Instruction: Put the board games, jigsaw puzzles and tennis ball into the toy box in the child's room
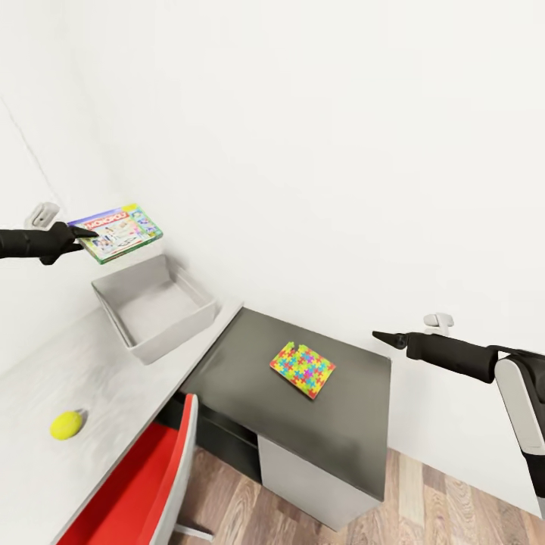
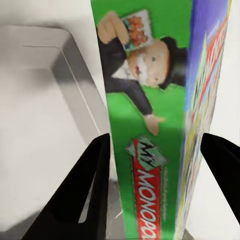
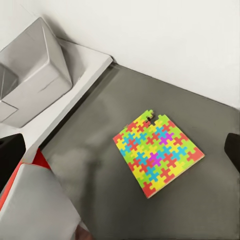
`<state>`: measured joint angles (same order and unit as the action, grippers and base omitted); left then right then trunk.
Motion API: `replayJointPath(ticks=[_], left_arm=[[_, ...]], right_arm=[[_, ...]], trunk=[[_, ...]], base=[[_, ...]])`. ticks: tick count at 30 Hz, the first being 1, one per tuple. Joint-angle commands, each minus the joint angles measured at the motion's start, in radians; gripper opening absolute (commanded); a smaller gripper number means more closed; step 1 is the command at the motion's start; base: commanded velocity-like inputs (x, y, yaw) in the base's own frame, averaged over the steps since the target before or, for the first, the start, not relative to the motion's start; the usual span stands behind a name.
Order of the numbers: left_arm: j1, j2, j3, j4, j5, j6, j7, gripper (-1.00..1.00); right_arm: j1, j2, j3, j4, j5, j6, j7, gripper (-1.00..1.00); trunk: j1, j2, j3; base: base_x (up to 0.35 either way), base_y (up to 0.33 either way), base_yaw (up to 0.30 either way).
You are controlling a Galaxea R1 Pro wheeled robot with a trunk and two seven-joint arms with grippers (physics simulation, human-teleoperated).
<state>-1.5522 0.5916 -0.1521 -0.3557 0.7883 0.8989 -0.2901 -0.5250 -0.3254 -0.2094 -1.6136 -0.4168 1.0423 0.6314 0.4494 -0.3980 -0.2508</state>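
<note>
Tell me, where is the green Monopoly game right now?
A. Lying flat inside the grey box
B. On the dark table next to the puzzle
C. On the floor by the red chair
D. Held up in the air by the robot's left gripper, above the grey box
D: the left gripper holds the Monopoly game in the air above the toy box.

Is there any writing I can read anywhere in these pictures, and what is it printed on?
"MONOPOLY" on the lid of the green-edged board game held in the left gripper, above the grey toy box.
"MY MONOPO..." on the game's green side in the left wrist view; the end is cut off.
Smaller print on the lid is too blurred to read.
The jigsaw puzzle and tennis ball carry no text.
</note>
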Motion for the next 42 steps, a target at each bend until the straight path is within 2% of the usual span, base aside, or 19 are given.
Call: replayJointPath(ticks=[1, 3, 8, 16, 23, 42], left_arm=[[-0.002, 0.001, -0.004, 0.001, 0.002, -0.012, 0.013, -1.00], [-0.005, 0.001, -0.004, 0.002, 0.003, -0.032, 0.048, -1.00], [-0.009, 0.002, -0.004, 0.003, 0.005, -0.053, 0.090, -1.00], [-0.011, 0.002, -0.004, 0.014, 0.003, -0.068, 0.119, -1.00], [-0.011, 0.003, -0.004, 0.066, 0.003, -0.129, 0.158, -1.00], [-0.005, 0.004, -0.003, 0.109, 0.005, -0.169, 0.178, -1.00]], right_arm=[[-0.001, 0.000, -0.001, 0.000, 0.003, 0.005, 0.007, 1.00], [-0.001, 0.000, -0.001, 0.000, 0.000, 0.005, 0.007, 1.00], [0.000, 0.001, 0.000, 0.000, -0.003, 0.005, 0.007, 1.00], [0.000, 0.001, 0.000, 0.000, -0.004, 0.005, 0.007, 1.00], [0.000, 0.002, 0.000, 0.000, -0.005, 0.005, 0.007, 1.00], [0.001, 0.000, -0.001, 0.000, -0.005, 0.005, 0.033, 1.00]], trunk=[[0.001, -0.002, -0.002], [0.001, -0.002, -0.001], [0.001, -0.002, 0.002], [0.001, -0.002, 0.003], [0.001, -0.002, 0.003], [0.001, -0.002, -0.002]], base=[[0.000, 0.000, -0.255], [0.000, 0.000, -0.256], [0.000, 0.000, -0.222], [0.000, 0.000, -0.092], [0.000, 0.000, -0.026], [0.000, 0.000, -0.004]])
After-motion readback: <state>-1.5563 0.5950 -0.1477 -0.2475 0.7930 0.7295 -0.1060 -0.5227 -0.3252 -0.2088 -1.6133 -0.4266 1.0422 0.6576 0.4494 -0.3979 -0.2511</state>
